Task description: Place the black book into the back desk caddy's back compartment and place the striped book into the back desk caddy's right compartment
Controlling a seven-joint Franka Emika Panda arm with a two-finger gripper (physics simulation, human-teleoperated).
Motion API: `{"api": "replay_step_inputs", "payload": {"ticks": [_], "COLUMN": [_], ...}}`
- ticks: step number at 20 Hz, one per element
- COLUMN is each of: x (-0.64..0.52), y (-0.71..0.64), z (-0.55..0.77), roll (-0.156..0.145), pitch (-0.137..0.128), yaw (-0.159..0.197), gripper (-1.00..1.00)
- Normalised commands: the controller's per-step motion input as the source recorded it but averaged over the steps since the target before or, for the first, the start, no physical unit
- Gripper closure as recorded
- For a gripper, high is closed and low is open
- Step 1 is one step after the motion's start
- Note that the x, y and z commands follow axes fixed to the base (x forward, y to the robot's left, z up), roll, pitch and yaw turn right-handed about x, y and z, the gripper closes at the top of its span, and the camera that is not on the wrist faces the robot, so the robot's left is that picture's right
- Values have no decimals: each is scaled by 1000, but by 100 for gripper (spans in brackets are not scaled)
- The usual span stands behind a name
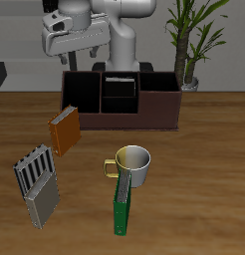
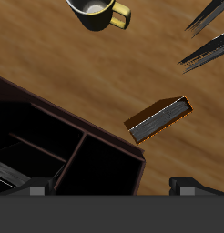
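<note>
While the jaws (image 1: 73,58) hang above the back desk caddy (image 1: 159,118), they are parted; the black book (image 1: 119,78) lies in the back compartment (image 1: 120,87); the striped book (image 1: 36,173) rests on the bench (image 1: 204,189) at eight o'clock from the mug (image 1: 134,165); an orange-brown book (image 1: 65,130) stands at the caddy's seven o'clock.

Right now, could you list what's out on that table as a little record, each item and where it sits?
end effector: open, empty, above one end of the caddy
back desk caddy: at the table's back
black book: apparently in the caddy's rear middle cell
striped book: on the table, beside the speckled grey book
orange-brown book: before the caddy
mug: mid-table, green book beside it
</note>
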Motion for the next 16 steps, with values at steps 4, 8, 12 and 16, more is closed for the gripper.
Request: {"api": "replay_step_inputs", "payload": {"ticks": [4, 8, 12, 16], "x": [202, 108, 150, 248], "y": [33, 110, 94, 273], "z": [33, 73, 18, -165], "roll": [-22, 22, 25, 79], "pitch": [26, 5, 14, 16], "yaw": [-307, -284, -138, -134], "gripper": [-100, -100, -100, -100]}}
